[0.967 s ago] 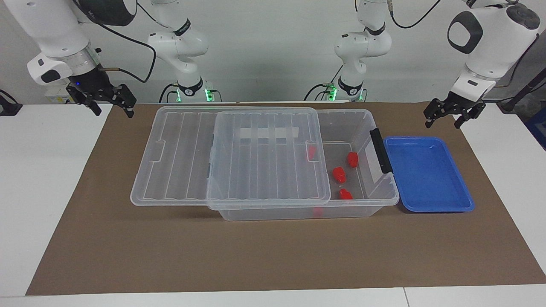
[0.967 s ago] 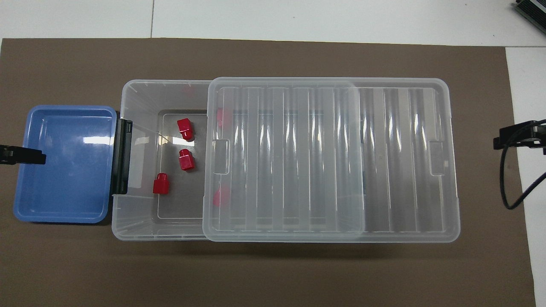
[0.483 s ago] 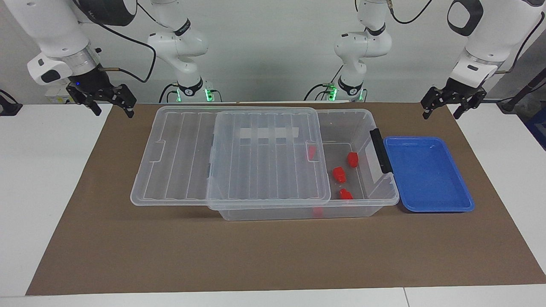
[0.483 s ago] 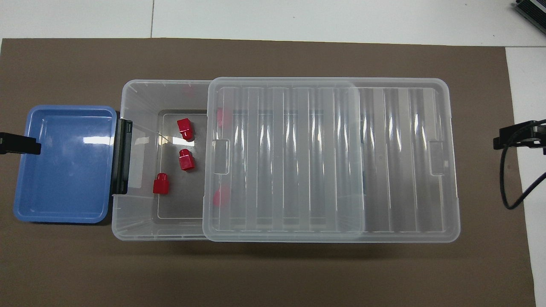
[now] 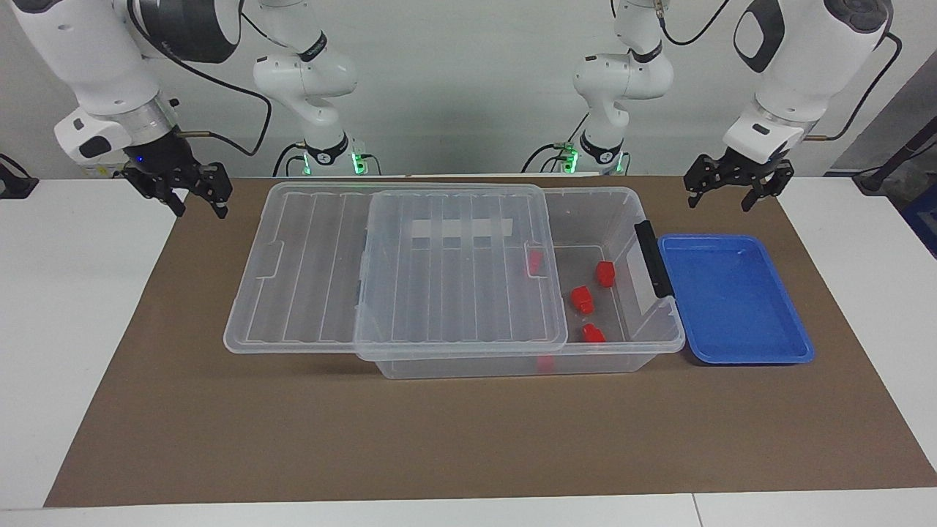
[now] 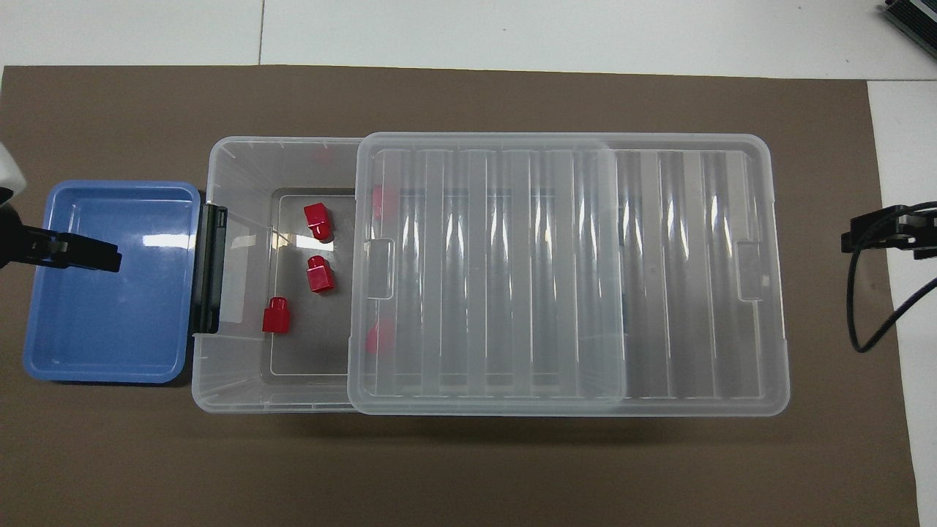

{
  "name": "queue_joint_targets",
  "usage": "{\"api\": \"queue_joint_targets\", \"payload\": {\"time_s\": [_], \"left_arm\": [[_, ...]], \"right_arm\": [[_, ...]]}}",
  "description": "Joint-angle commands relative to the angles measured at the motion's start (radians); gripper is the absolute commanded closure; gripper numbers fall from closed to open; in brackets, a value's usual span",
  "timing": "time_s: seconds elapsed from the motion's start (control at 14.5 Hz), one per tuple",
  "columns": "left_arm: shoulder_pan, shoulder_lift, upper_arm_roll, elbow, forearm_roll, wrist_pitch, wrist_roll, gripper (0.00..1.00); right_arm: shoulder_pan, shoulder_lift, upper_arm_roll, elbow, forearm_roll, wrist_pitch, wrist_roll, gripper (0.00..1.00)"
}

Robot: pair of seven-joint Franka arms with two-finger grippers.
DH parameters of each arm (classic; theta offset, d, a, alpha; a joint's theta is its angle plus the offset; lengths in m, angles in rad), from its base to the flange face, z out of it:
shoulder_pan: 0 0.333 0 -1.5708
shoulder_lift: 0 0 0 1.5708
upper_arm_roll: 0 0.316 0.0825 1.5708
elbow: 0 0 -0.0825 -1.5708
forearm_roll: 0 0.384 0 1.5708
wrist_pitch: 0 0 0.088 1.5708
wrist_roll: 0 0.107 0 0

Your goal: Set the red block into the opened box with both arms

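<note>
Overhead view gives us the clearest read of the box (image 6: 241, 380): its long axis runs along the table from one arm's end to the other, with the black latch handle (image 6: 209, 268) on the short wall at the left arm's end. We see the ribbed lid (image 6: 564, 271) lying flat on top, slid toward the right arm's end so that it overhangs there and leaves the latch end uncovered. Three red blocks sit on the bare floor of that uncovered part: one red block (image 6: 318, 219) farthest from the robots, a second (image 6: 320, 274) in the middle, a third (image 6: 277, 315) nearest the robots and closest to the latch. Each has a small stub at one end; the farthest and the middle one point it slantwise, while the third points its stub straight away from the robots. Two more red shapes show dimly through the lid's edge, and we cannot make out their pose. A blue tray (image 6: 44, 359) lies just beside the latch end.

From the facing view, our left gripper (image 5: 727, 192) hangs raised over the mat near the tray, fingers spread, holding nothing. Our right gripper (image 5: 198, 201) hangs over the mat's edge at its own end, apparently part-way spread, also holding nothing
</note>
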Motion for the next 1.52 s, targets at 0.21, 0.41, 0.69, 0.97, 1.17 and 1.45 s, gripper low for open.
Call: {"api": "queue_joint_targets", "payload": {"time_s": [0.21, 0.41, 0.69, 0.97, 1.17, 1.45], "left_arm": [[-0.035, 0.034, 0.004, 0.132, 0.024, -0.142, -0.009, 0.00], [-0.041, 0.027, 0.013, 0.131, 0.024, -0.142, -0.009, 0.00], [-0.028, 0.009, 0.016, 0.106, 0.024, -0.142, -0.009, 0.00], [-0.026, 0.007, 0.016, 0.100, 0.024, -0.142, -0.009, 0.00], [-0.026, 0.007, 0.016, 0.100, 0.024, -0.142, -0.009, 0.00], [-0.026, 0.007, 0.016, 0.100, 0.024, -0.142, -0.009, 0.00]], "right_arm": [[-0.008, -0.002, -0.013, -0.174, -0.002, 0.202, -0.127, 1.00], [-0.009, 0.012, -0.020, -0.231, -0.069, 0.282, -0.159, 1.00], [-0.006, 0.039, -0.017, -0.270, -0.074, 0.353, -0.141, 1.00], [-0.001, 0.050, 0.011, -0.270, -0.071, 0.356, -0.112, 1.00], [0.002, 0.050, 0.033, -0.268, -0.061, 0.353, -0.104, 1.00], [0.002, 0.052, 0.079, -0.267, -0.056, 0.356, -0.055, 1.00]]}}
